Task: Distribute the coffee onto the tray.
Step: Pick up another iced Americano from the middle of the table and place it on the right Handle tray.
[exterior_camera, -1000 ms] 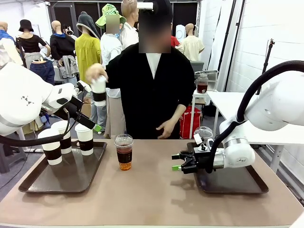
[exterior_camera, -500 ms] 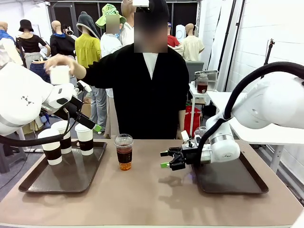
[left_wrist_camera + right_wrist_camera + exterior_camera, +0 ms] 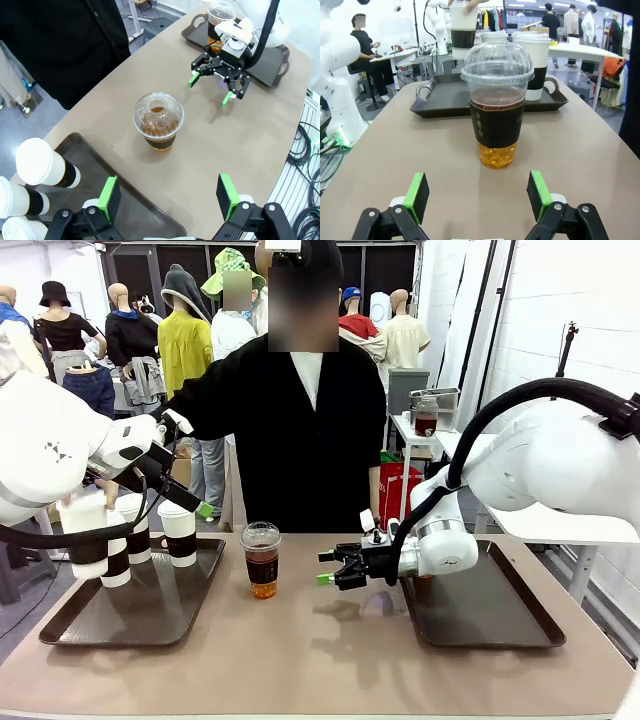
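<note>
My right jaws stand spread, empty, facing the iced coffee cup (image 3: 497, 102). Thin plastic, likely flimsy — I would grip its dark sleeve (image 3: 496, 127), gently.

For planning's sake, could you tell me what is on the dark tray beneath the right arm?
One clear dome-lidded plastic cup of brown iced coffee on the tray; the white right arm hides its base.

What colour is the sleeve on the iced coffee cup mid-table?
Black sleeve, clearest in the right wrist view.
</note>
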`<state>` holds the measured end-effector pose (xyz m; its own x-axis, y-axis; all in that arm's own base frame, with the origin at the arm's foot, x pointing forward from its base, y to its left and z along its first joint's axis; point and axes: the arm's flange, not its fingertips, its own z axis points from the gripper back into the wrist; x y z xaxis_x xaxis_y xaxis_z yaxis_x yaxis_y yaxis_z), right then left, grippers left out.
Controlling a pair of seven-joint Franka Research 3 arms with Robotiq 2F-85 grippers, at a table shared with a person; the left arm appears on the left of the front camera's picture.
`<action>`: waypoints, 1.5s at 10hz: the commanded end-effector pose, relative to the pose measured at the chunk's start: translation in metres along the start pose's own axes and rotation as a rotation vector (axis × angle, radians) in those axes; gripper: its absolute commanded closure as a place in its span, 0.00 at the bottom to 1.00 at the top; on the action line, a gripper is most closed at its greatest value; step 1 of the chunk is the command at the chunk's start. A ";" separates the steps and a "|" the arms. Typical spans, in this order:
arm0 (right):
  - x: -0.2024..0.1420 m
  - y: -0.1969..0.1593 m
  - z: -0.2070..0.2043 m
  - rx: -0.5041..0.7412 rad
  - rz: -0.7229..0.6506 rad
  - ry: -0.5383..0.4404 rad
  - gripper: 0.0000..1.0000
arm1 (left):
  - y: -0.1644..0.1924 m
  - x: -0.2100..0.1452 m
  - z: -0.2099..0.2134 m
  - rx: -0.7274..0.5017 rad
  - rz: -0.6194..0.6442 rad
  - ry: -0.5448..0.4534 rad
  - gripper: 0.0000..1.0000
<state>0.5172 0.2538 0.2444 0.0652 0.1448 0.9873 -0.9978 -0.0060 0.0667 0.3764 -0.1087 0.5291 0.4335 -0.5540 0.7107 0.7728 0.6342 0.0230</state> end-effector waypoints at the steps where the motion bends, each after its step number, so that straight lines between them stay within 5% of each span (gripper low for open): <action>1: -0.001 -0.007 -0.017 -0.029 -0.030 -0.006 0.00 | 0.002 -0.002 0.001 -0.013 0.002 -0.009 0.00; 9: 0.000 -0.002 -0.011 -0.005 -0.017 0.002 0.00 | 0.002 -0.002 0.001 -0.013 0.002 -0.009 0.00; 15: -0.006 -0.005 -0.048 -0.067 -0.010 -0.028 0.00 | 0.002 -0.002 0.001 -0.013 0.002 -0.009 0.00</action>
<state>0.5148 0.2880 0.2383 0.0940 0.1267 0.9875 -0.9955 0.0272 0.0913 0.3764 -0.1086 0.5291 0.4337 -0.5539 0.7107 0.7727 0.6343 0.0228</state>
